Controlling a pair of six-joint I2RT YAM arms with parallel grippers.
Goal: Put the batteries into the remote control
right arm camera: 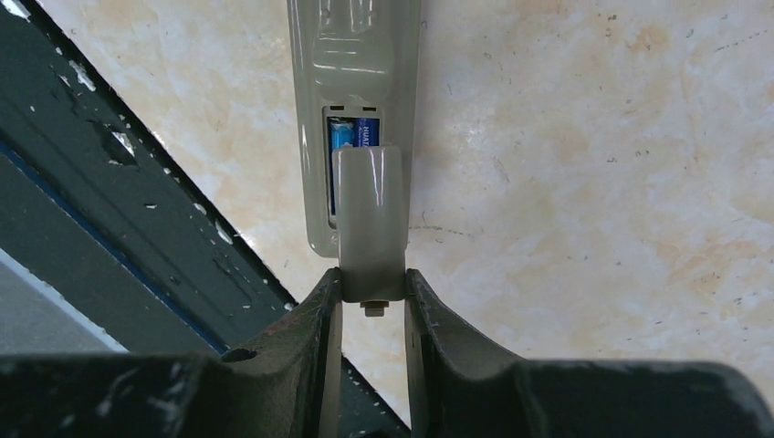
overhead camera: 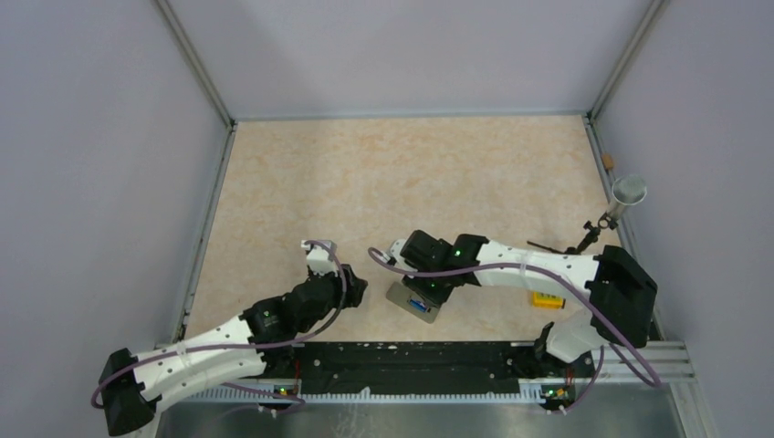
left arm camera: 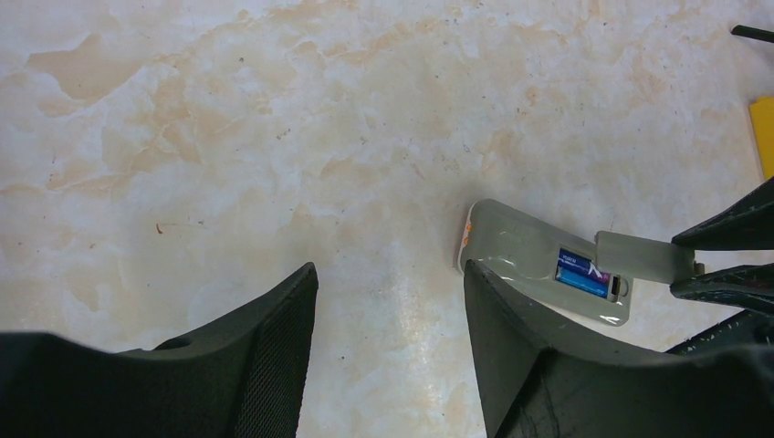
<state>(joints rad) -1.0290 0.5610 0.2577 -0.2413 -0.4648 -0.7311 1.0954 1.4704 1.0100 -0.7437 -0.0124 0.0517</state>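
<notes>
The remote control [overhead camera: 400, 294] lies grey back up near the table's front edge, also visible in the left wrist view [left arm camera: 520, 251] and the right wrist view [right arm camera: 356, 55]. Two blue batteries [right arm camera: 351, 135] [left arm camera: 582, 272] sit side by side in its recess. My right gripper [right arm camera: 372, 283] [overhead camera: 431, 288] is shut on a grey battery cover [right arm camera: 370, 219] [left arm camera: 643, 256], which lies partly over the recess at the remote's end. My left gripper [left arm camera: 391, 274] [overhead camera: 358, 290] stands open just left of the remote, holding nothing; its right finger [left arm camera: 511, 338] hides the remote's near edge.
A small yellow object [overhead camera: 548, 299] [left arm camera: 763, 132] lies right of the remote under the right arm. A black rail [overhead camera: 411, 356] [right arm camera: 109, 182] runs along the near edge. A metal cup on a small stand [overhead camera: 627, 193] is at the right wall.
</notes>
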